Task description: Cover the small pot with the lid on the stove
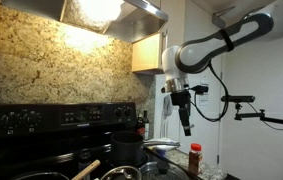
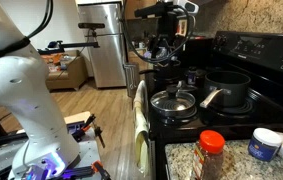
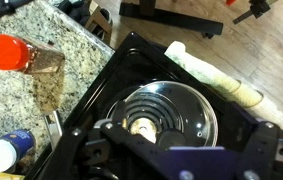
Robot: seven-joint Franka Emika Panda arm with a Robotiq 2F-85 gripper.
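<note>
The stove [image 3: 131, 62] is black, the counter [image 3: 21, 105] speckled beige, the lid [image 3: 181, 105] silvery

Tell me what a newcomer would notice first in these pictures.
The glass lid fills the wrist view, lying over a front burner of the black stove, with the dark pot uncovered farther back. The white robot arm reaches in from the side, its gripper hanging in the air above the stove. A red-capped spice jar stands on the granite counter beside it.

Glass lid [image 2: 173, 101] on the stove [image 2: 186, 128], just beside the small pot [image 2: 228, 86].
</note>
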